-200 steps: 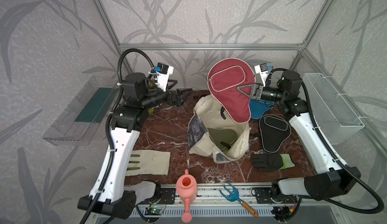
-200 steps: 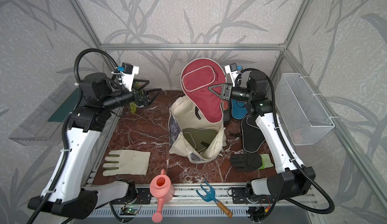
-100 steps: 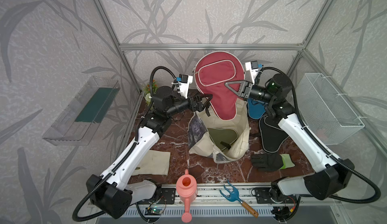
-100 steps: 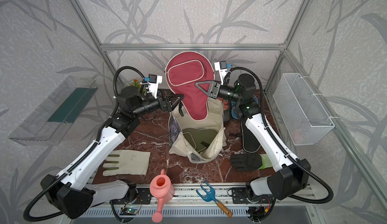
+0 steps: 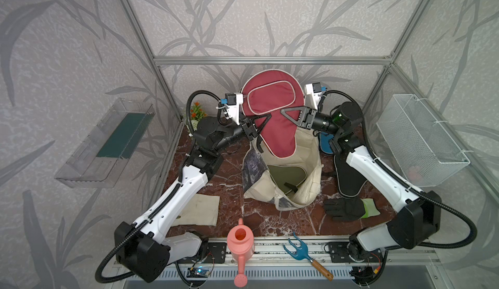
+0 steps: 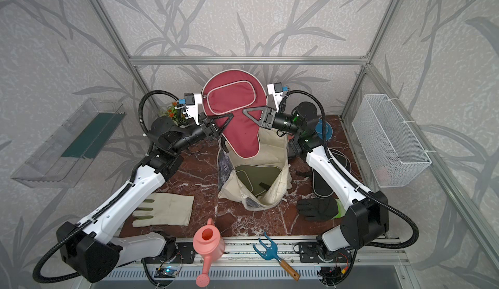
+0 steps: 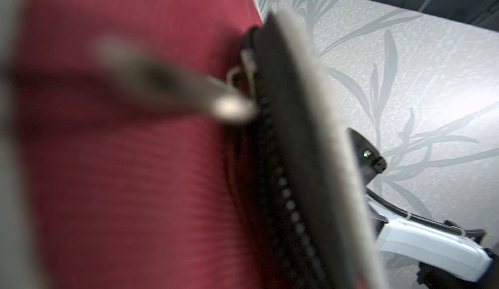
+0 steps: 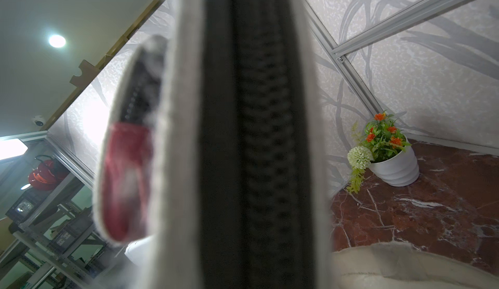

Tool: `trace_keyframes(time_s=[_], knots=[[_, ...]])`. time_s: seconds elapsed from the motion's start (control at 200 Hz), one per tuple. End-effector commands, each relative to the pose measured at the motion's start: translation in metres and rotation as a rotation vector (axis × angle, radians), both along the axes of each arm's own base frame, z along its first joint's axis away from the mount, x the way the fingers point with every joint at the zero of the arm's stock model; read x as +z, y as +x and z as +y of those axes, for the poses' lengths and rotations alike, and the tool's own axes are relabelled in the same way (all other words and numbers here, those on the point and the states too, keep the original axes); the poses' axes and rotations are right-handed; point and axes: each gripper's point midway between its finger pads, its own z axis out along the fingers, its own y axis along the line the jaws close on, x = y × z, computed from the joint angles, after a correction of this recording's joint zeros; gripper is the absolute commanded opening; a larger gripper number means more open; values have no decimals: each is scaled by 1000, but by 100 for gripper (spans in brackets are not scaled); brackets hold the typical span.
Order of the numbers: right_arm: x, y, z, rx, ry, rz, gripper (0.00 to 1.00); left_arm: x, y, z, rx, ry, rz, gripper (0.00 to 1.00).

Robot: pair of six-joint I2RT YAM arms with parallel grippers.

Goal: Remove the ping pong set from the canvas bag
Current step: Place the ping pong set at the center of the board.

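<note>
The maroon paddle case [image 5: 270, 112] hangs upright above the far rim of the canvas bag [image 5: 310, 176]. Its narrow handle end points down toward the opening and seems clear of it.

The right gripper [image 5: 286, 114] pinches the case's edge from the bag's right side, with its jaws narrowed onto the piping and zip. The right wrist view looks straight along that zip edge. That fits a firm edge grip carrying the case's weight.

The left gripper [image 5: 262, 128] reaches in from the bag's left and straddles the opposite edge, one finger lying across the red face. The left wrist view shows the zip pull and teeth very close. Whether these jaws actually press the case, I cannot tell.

Flanking it from both sides looks like a handover, or a way to steady a floppy, top-heavy case.

Inside the bag an olive case [image 5: 286, 172] lies against the lining, so the job is unfinished. Right of the bag, a black case [image 5: 348, 176] and a blue case [image 6: 324, 129] lie on the marble.
</note>
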Motion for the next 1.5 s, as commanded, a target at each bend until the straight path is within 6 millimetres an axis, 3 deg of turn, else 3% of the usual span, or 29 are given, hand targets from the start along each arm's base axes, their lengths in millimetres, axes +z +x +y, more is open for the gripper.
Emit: trace_keyframes(time_s=[0.0, 0.12, 0.16, 0.21, 0.27, 0.33, 0.355, 0.46, 0.525, 0.64, 0.735, 0.895, 1.15, 1.355, 1.494], knots=[[26, -11, 0, -18, 54, -91, 0, 13, 8, 10, 103, -25, -88, 1], [15, -10, 0, -40, -25, -92, 0, 30, 5, 18, 159, 17, -135, 0], [12, -10, -1, -47, -61, -95, 7, 37, 3, 23, 190, 53, -154, 0], [10, -10, -5, -62, -105, -105, 26, 47, 1, 31, 236, 98, -181, 0], [8, -9, -13, -88, -160, -113, 62, 58, 1, 44, 304, 164, -201, 0], [1, -6, -24, -121, -233, -117, 85, 70, 3, 61, 376, 232, -216, 0], [-2, -5, -29, -138, -267, -112, 100, 78, 2, 69, 404, 248, -224, 0], [-25, -4, -48, -221, -438, -109, 99, 92, 15, 111, 533, 303, -188, 0], [-38, -7, -57, -251, -526, -111, 99, 87, 30, 138, 605, 321, -140, 0], [-56, -14, -68, -276, -617, -100, 99, 56, 65, 168, 671, 360, -37, 0], [-65, -22, -73, -279, -643, -96, 99, 17, 99, 174, 669, 402, 52, 0], [-82, -25, -85, -335, -723, -74, 99, -43, 153, 162, 589, 407, 172, 0], [-97, -25, -99, -396, -802, -50, 99, -117, 225, 140, 446, 308, 294, 0], [-105, -25, -99, -389, -814, -37, 99, -180, 262, 126, 342, 241, 430, 0], [-105, -23, -98, -384, -812, -36, 99, -226, 275, 125, 349, 267, 513, 0]])
